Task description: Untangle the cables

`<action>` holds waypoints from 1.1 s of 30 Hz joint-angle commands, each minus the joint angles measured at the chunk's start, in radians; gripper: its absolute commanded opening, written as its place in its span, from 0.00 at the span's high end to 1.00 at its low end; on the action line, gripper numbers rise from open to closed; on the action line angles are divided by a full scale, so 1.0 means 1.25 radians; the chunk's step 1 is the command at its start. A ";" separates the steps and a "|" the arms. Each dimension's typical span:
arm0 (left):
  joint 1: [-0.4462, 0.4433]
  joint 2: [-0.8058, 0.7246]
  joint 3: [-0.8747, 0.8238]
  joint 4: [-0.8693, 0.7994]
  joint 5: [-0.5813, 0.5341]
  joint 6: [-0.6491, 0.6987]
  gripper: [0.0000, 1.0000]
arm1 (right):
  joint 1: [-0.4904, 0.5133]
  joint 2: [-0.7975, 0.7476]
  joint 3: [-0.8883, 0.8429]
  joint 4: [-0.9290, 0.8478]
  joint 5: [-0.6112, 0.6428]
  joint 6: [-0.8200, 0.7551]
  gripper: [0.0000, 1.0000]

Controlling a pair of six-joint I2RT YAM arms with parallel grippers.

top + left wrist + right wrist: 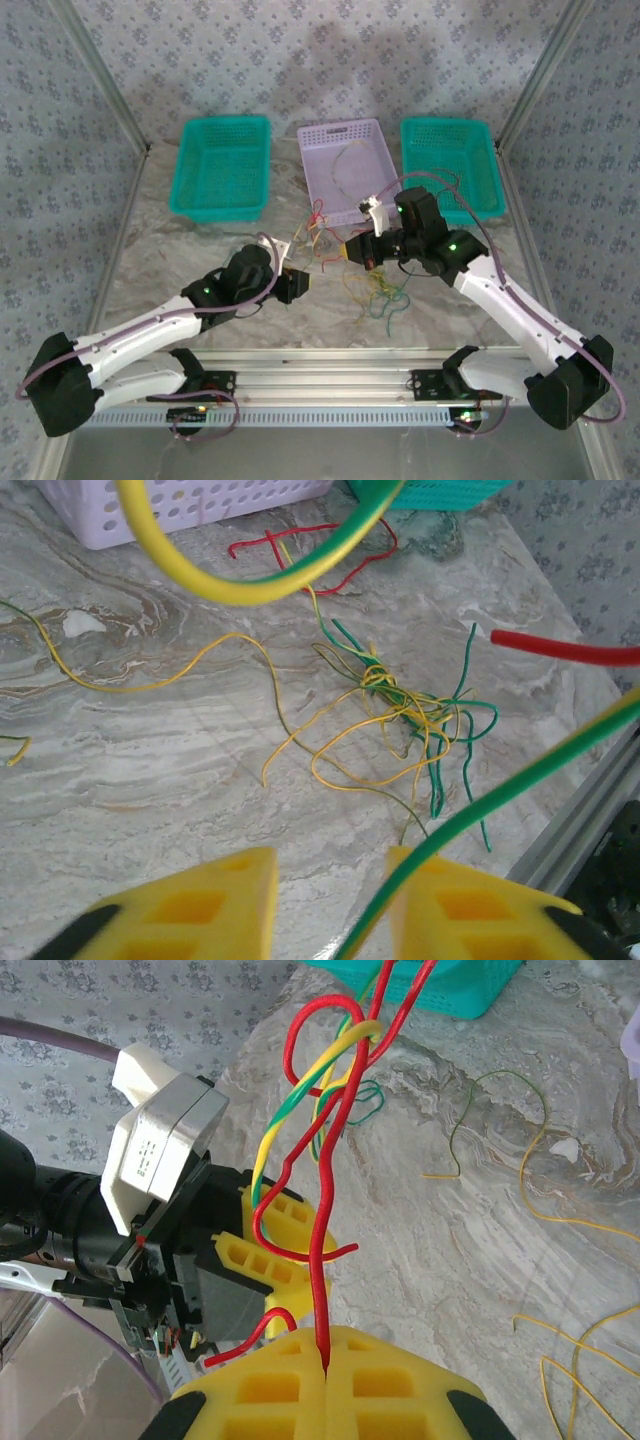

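Count: 2 teal baskets (226,121) (446,123), 1 lavender basket (340,127). 2 grippers: left gripper (330,870), right gripper (325,1345). Tangled cables (400,705): many, exact number unreadable. 1 red strand (318,1260) between right gripper's fingers.

Three baskets are sitting in a row along the far side of the grey marbled counter (170,280). The left teal plastic mesh basket (222,165) and the right teal plastic mesh basket (450,160) are flanking a lilac plastic mesh basket (372,150). The thin multicoloured cables (380,292) are lying before the lilac one, between the left hand (303,283) and the right hand (351,250).
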 commanded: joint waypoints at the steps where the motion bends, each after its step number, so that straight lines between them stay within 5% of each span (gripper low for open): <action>1: -0.004 -0.015 0.025 0.012 -0.001 0.014 0.80 | 0.004 0.004 0.017 -0.009 -0.019 0.002 1.00; 4: -0.004 -0.024 0.025 0.004 -0.010 0.019 1.00 | 0.002 0.007 0.023 -0.027 -0.009 -0.003 1.00; 8: -0.004 -0.048 0.029 -0.017 -0.027 0.023 1.00 | -0.006 0.016 0.024 -0.070 0.028 -0.002 1.00; 16: -0.004 -0.176 0.046 -0.120 -0.074 0.024 1.00 | -0.055 0.052 0.022 -0.159 0.323 -0.003 1.00; 33: 0.056 -0.316 0.153 -0.403 -0.255 0.036 1.00 | -0.181 0.017 -0.010 -0.152 0.359 0.025 1.00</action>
